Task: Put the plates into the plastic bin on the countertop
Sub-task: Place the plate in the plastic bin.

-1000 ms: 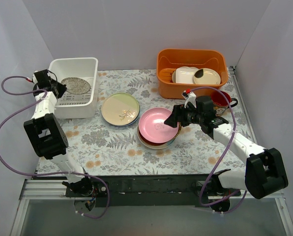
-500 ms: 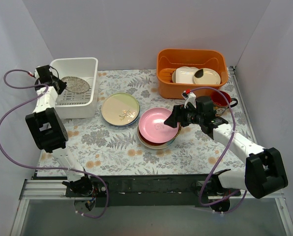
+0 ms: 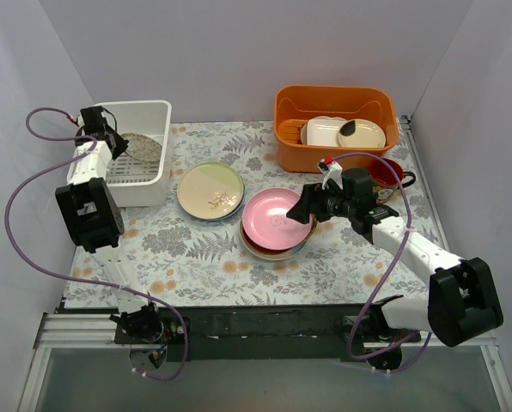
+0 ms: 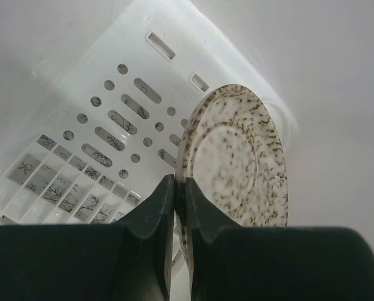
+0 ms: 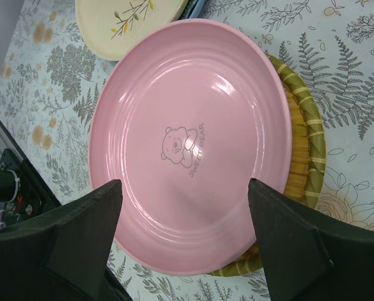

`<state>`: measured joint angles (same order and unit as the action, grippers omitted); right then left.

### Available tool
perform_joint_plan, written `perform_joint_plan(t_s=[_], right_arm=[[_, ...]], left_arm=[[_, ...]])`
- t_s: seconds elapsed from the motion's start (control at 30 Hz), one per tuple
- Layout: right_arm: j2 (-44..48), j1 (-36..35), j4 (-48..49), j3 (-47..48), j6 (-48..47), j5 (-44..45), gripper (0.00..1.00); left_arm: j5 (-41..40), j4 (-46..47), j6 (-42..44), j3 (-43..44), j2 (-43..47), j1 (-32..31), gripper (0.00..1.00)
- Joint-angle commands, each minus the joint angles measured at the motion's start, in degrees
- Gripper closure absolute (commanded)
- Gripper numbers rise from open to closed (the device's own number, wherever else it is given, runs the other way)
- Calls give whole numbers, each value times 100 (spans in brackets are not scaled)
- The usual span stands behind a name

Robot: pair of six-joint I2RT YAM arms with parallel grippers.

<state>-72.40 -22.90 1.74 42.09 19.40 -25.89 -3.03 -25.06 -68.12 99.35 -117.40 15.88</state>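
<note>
**Item 1, plastic bin (image 3: 137,107).** At 10 o'clock on the countertop (image 3: 196,249). White, slotted bottom (image 4: 102,122). Holds nothing lying flat yet.

**Item 2, left gripper (image 3: 110,141) (image 4: 176,188).** At the bin's 9 o'clock wall, reaching inside. Jaws pinched shut on the rim of the speckled plate (image 3: 143,148) (image 4: 237,164).

**Item 3, speckled plate.** Held on edge and tilted above the slotted bottom, toward the bin's 12 o'clock end. Apparently not yet resting flat.

**Item 4, cream-green plate (image 3: 210,190) (image 5: 127,17).** Flat on a blue-rimmed plate just beyond the bin's 3 o'clock side. Untouched.

**Item 5, pink plate (image 3: 276,219) (image 5: 187,144).** Near table centre, on top of a stack. Yellow woven plate (image 5: 307,147) showing beneath it at 3 o'clock. Deeper plates hard to make out.

**Item 6, right gripper (image 3: 306,209) (image 5: 184,210).** At the stack's 3 o'clock edge. Fingers spread wide over the pink plate, nothing between them, no grip taken.

**Item 7, orange tub (image 3: 335,99) and red mug (image 3: 389,172).** At 1 to 2 o'clock. No part in the task.

**Step in hand (judged).** Setting down of the first plate. Five more apparently outside the bin.

**Next move (judged).**
- Left: lower the speckled plate toward flat, open the jaws, and lift out clear of the wall.
- Right: drop one finger under the pink rim and pinch without dragging the stack.
</note>
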Motion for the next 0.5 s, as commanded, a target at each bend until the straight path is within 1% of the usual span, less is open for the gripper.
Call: perform_joint_plan(t_s=[0.0, 0.27, 0.47], right_arm=[[16, 13, 231, -16, 20, -57, 12], [16, 13, 213, -25, 3, -65, 12], [-20, 13, 213, -16, 3, -109, 12]], left_arm=[[-101, -25, 132, 366, 86, -6, 100], [-93, -87, 255, 418, -28, -6, 100], [-128, -482, 439, 743, -344, -59, 100]])
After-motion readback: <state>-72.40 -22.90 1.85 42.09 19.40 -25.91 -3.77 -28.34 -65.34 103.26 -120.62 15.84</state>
